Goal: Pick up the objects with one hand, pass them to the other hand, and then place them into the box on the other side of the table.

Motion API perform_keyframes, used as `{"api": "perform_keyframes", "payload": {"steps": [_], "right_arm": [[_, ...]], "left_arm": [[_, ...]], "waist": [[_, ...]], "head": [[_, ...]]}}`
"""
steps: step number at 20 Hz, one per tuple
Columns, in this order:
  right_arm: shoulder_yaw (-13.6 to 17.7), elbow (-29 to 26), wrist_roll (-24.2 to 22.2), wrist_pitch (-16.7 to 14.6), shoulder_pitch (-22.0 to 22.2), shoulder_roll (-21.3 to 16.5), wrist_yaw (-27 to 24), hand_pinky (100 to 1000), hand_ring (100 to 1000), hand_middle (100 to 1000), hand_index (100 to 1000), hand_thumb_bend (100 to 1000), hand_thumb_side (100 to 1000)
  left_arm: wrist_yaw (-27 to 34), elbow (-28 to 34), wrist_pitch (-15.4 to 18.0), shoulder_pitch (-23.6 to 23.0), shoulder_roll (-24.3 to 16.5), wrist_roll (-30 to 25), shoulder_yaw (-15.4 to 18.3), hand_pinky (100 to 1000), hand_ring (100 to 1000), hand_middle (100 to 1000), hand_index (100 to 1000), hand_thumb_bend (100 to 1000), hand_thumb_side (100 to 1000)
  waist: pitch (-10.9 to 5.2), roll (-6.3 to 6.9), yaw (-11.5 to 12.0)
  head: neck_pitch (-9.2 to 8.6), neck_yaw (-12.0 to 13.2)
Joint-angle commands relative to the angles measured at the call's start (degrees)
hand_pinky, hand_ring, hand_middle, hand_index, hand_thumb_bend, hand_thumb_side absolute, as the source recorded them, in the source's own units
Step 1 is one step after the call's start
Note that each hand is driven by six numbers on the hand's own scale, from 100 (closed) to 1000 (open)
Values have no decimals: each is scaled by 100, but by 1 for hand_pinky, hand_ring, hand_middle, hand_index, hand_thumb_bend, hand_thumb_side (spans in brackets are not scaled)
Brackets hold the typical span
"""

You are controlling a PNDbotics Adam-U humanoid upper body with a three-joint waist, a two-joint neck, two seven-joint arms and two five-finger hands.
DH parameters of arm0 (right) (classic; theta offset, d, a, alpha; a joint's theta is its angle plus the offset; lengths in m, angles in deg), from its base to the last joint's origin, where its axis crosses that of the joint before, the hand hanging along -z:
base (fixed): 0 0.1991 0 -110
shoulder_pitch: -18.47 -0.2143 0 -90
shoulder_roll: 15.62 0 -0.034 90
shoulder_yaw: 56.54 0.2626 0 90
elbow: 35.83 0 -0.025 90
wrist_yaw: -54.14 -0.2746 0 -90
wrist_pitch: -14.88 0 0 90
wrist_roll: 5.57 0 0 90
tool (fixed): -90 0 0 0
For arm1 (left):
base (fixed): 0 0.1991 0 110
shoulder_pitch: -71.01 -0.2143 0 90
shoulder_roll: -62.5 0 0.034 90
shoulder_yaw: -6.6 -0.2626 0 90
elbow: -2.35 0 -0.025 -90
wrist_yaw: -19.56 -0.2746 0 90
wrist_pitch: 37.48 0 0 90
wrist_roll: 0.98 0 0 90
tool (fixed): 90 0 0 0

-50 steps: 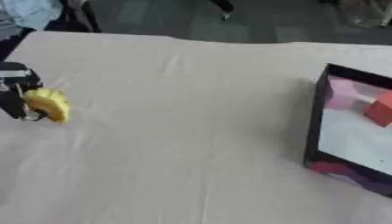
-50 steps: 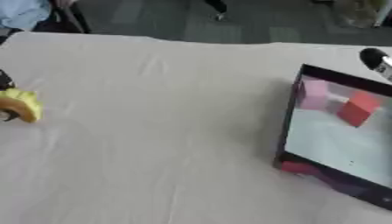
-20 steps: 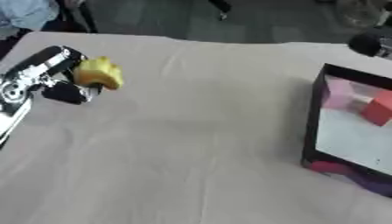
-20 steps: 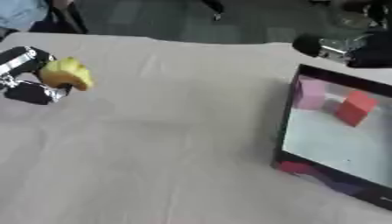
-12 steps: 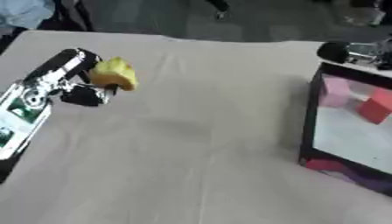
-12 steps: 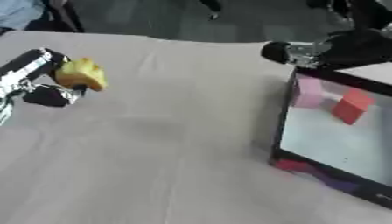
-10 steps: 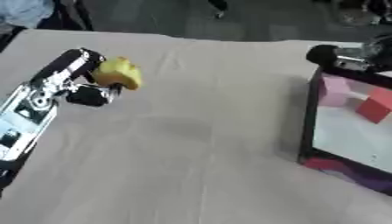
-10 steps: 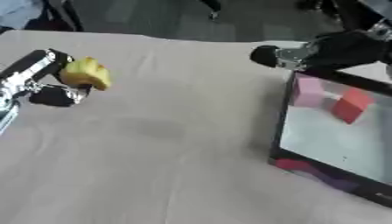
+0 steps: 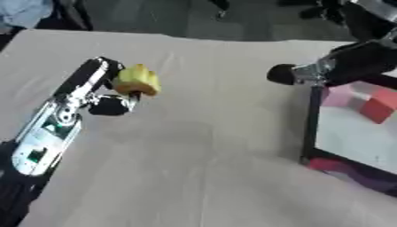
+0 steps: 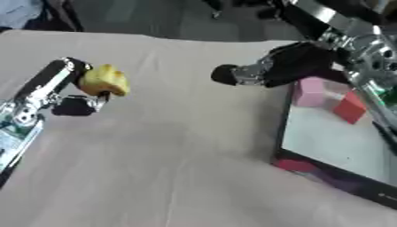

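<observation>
A yellow lumpy object (image 9: 138, 80) is held above the table, with my left hand (image 9: 105, 91) shut on it at the left of the cloth. My right hand (image 10: 288, 63) reaches in from the upper right, over the box's far-left corner, its fingers pointing left toward the yellow object; a wide gap of table lies between them. Whether its fingers are straight or curled does not show. The box (image 10: 282, 133) has black walls and a white floor and stands at the right, with a pink block (image 10: 311, 92) and a red block (image 10: 350, 108) inside.
A beige cloth (image 9: 201, 155) covers the table. The far table edge runs along the top, with dark floor and a bluish cloth bundle (image 9: 23, 11) beyond it.
My left hand already held the yellow object above the table and carried it right and up. My right hand came in from the upper right and moved left past the box.
</observation>
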Motion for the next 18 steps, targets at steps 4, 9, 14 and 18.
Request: {"api": "perform_keyframes", "payload": {"steps": [4, 9, 14, 18], "right_arm": [[-142, -86, -53, 296, -228, 166, 249, 917, 948, 833, 886, 636, 295], [-289, -86, -125, 505, -351, 342, 391, 913, 943, 828, 882, 627, 280], [-382, -86, -202, 630, -439, 461, 568, 911, 940, 826, 880, 623, 271], [-486, -86, -324, 753, -568, 597, 672, 909, 937, 823, 877, 621, 264]], "left_arm": [[-262, 232, 32, 39, 199, 248, -19, 610, 530, 429, 531, 100, 100], [-496, 231, 44, 49, 432, 429, -57, 610, 529, 428, 530, 100, 100], [-639, 209, 89, 74, 589, 553, -96, 609, 527, 427, 530, 100, 100], [-679, 183, 149, 129, 744, 578, -138, 609, 526, 426, 530, 100, 100]], "waist": [[-216, -81, 23], [-216, -92, 38], [-218, -92, 55], [-224, -100, 80]], "head": [[21, -25], [44, -37], [49, -53], [53, -89]]}}
